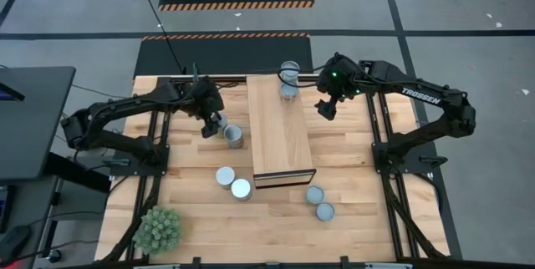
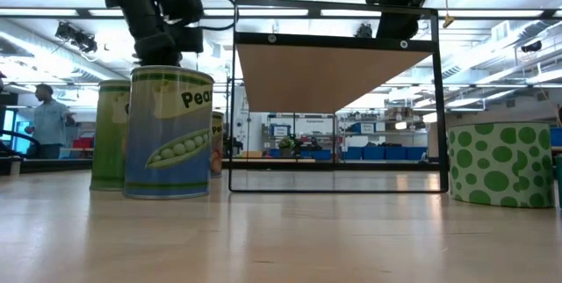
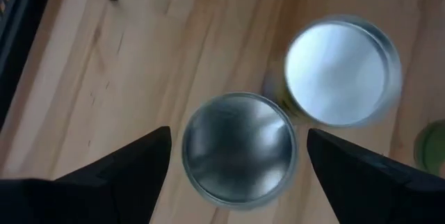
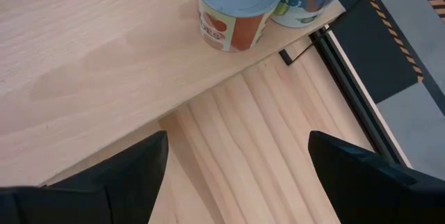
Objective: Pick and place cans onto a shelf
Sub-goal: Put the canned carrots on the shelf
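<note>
The light-wood shelf [image 1: 280, 135] stands mid-table, with two cans [image 1: 289, 70] [image 1: 288, 92] standing on its far end; they also show in the right wrist view [image 4: 235, 5]. My left gripper [image 1: 217, 125] is open above the table left of the shelf. Its fingers are still above an upright can [image 3: 238, 151] without touching it, and a second can [image 3: 343, 71] stands just beside, also in the high view [image 1: 236, 139]. My right gripper [image 1: 325, 110] is open and empty, right of the shelf's far end, above bare table [image 4: 278, 113].
Two cans [image 1: 225, 175] [image 1: 241, 189] stand near the shelf's near-left corner and two more [image 1: 314, 194] [image 1: 324, 211] near its near-right corner. A small green plant [image 1: 157, 229] sits at the table's near-left corner. A person [image 2: 48, 120] stands in the room beyond.
</note>
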Available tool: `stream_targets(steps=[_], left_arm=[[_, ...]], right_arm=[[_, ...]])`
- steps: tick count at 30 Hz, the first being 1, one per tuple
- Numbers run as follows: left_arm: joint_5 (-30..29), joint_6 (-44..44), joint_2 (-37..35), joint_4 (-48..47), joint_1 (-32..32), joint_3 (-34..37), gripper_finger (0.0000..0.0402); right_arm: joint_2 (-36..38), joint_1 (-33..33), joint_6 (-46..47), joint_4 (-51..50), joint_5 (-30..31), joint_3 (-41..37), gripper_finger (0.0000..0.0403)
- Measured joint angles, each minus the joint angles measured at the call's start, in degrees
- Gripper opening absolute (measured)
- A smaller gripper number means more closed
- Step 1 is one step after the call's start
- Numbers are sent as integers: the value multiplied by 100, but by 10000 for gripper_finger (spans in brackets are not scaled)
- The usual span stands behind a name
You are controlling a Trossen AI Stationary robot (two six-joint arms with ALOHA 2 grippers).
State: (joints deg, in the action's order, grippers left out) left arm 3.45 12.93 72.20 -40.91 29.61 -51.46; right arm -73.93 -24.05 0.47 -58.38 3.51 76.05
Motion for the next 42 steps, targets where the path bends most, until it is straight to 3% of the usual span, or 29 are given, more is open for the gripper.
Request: stream_targets(steps=[5, 16, 29, 42], left_arm=[[517, -26, 171, 70, 342, 0, 343], [1043, 204, 578, 9, 592, 0, 343], [1098, 261, 526, -41, 585, -2, 343], [839, -480, 488, -500, 476, -21, 355]], right_arm=[[0, 0, 73, 1, 0, -2, 354], [0, 0, 94, 25, 0, -2, 354], [0, 0, 111, 69, 0, -4, 354], [0, 0, 114, 86, -2, -4, 354]])
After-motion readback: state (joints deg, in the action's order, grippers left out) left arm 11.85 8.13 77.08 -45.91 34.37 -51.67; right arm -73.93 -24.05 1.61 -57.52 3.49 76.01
